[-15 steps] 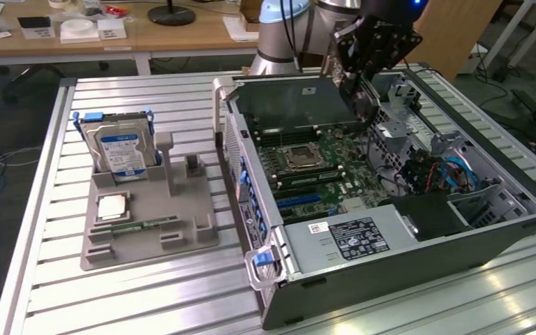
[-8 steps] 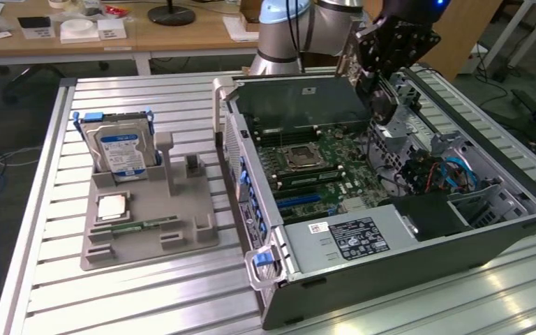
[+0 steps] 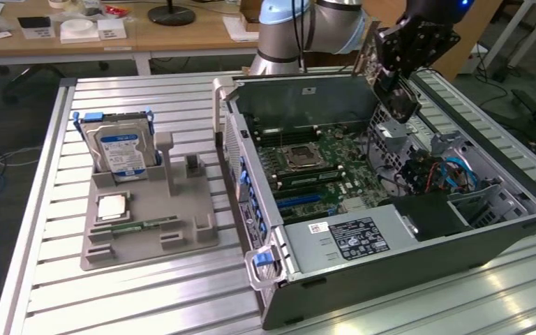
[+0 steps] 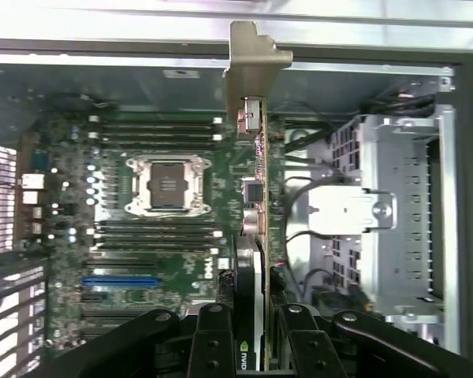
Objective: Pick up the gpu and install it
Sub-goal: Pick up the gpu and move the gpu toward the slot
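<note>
1. Pincer clenched on gpu, grasping its near end from both sides.
2. Gpu held edge-on, pale metal bracket at far end, hanging over open case and motherboard, upper right of exterior view.
3. Hard drive upright in grey tray on table, left of exterior view, well apart from case; memory stick lying flat in same tray.

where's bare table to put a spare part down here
Bare table slats nearer the camera than the grey holder, and beside it on the exterior view's left. Crowded inside the case, below the gpu in the gripper.
</note>
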`<control>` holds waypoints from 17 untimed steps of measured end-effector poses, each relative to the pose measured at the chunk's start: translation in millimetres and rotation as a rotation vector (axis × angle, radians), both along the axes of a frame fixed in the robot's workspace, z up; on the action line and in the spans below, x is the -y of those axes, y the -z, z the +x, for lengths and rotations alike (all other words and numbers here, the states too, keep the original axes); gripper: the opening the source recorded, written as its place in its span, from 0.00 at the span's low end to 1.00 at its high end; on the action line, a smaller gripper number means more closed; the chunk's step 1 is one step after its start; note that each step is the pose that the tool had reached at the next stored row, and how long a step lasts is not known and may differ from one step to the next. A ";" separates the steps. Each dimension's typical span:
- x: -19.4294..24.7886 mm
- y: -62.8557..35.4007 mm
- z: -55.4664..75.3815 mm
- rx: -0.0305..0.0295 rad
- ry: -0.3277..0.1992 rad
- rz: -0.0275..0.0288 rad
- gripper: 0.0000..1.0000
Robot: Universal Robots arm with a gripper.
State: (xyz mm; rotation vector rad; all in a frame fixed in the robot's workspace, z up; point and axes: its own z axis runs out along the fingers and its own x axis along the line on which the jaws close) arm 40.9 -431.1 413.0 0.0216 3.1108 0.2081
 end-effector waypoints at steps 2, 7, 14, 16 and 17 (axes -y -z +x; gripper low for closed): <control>0.0 0.0 8.9 0.0000 0.000 0.0000 0.27; 0.0 0.0 27.5 0.0000 -0.001 0.0001 0.27; 0.7 0.0 35.1 0.0000 -0.001 0.0000 0.27; 2.7 0.0 35.2 0.0000 -0.002 -0.0001 0.27; 4.1 0.0 35.2 0.0000 -0.002 -0.0003 0.27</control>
